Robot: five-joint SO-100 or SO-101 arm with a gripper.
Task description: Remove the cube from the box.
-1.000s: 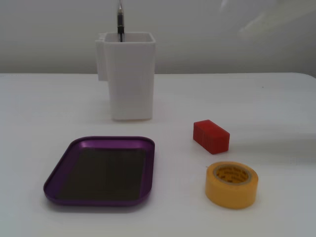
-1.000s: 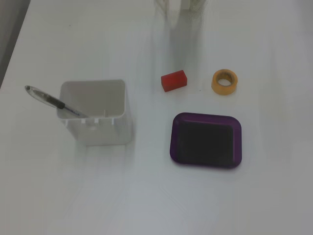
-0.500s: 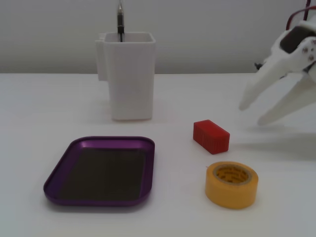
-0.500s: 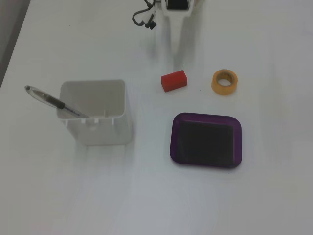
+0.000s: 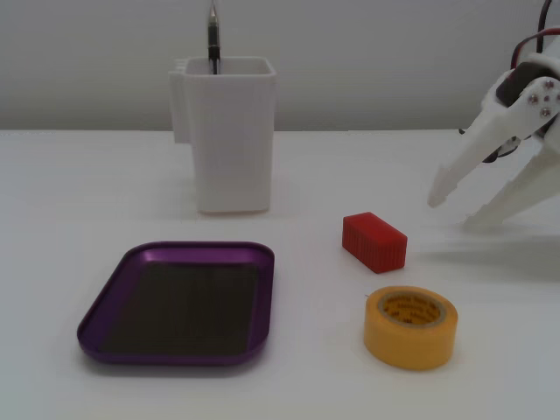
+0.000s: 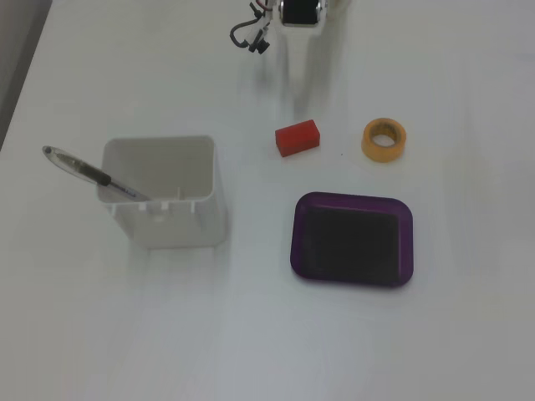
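The red ribbed cube (image 5: 374,241) lies on the white table, outside the purple box (image 5: 264,297), whose dark bottom is bare. My white gripper (image 5: 455,213) hangs at the right edge of a fixed view, open, with nothing between its fingers, a short way right of the cube and slightly above it. From above, the cube (image 6: 298,138) sits beyond the box (image 6: 351,199), and my gripper (image 6: 306,82) reaches in from the top edge, its pale fingers hard to make out against the table.
A yellow tape roll (image 5: 410,326) stands just in front of the cube. A tall white container (image 5: 229,131) holding a pen (image 5: 212,35) stands behind the box. Seen from above, the tape roll (image 6: 384,139) is right of the cube and the container (image 6: 163,192) far left.
One second ago the arm was only a blur at the top. It then came into view with the gripper open and has since drifted slightly right. Cube, box and tape have not moved.
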